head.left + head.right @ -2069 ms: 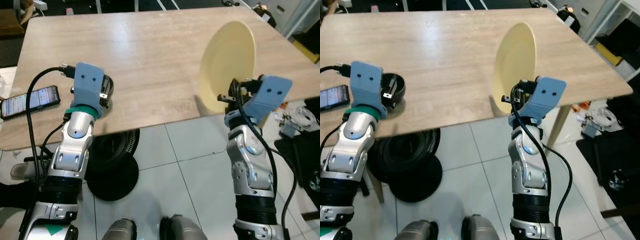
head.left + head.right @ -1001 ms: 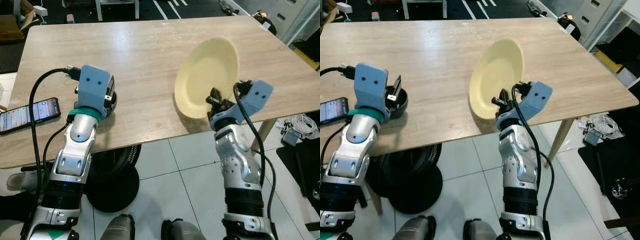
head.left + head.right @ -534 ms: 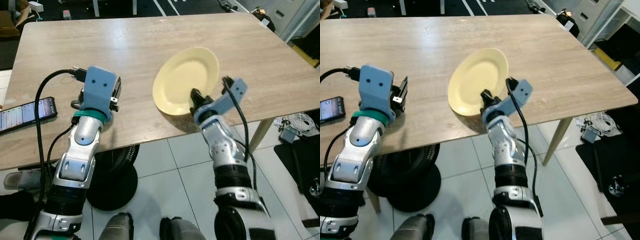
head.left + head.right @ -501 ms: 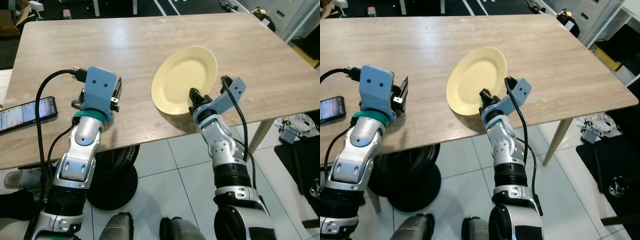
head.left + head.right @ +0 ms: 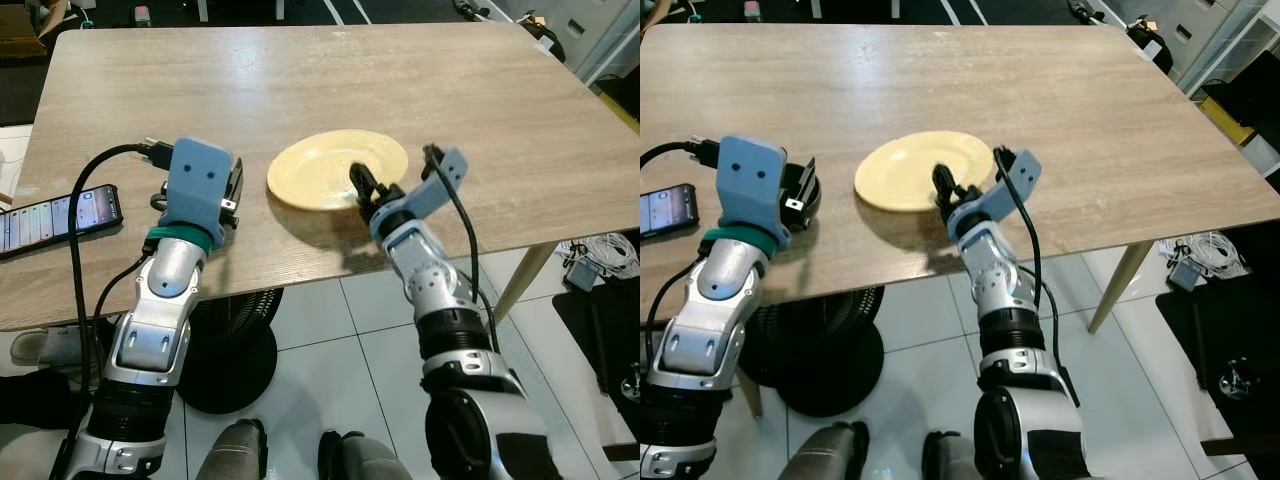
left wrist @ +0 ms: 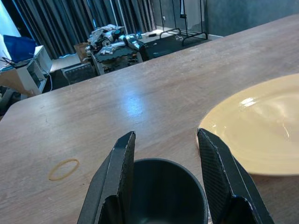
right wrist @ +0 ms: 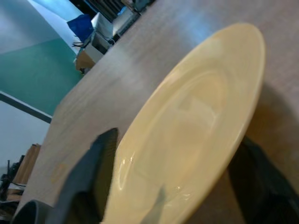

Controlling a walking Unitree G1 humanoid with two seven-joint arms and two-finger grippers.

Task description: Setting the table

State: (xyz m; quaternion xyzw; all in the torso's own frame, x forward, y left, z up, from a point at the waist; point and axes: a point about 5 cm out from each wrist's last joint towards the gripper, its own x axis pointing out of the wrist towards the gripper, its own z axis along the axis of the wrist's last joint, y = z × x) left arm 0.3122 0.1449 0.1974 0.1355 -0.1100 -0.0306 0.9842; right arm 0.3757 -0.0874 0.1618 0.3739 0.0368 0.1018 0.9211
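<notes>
Gripping the yellow plate (image 5: pixel 335 168), right gripper (image 5: pixel 362 186) nears table's edge (image 5: pixel 300 270).

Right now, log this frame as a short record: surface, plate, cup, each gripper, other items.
surface: wooden table
plate: yellow plate, near the front edge, almost flat, near rim gripped
cup: dark cup, left of the plate, between the left fingers
left gripper: left gripper around the cup, whether clamped unclear
right gripper: right gripper shut on the plate's near rim
other items: phone at the table's left edge, rubber band on the table beyond the cup
</notes>
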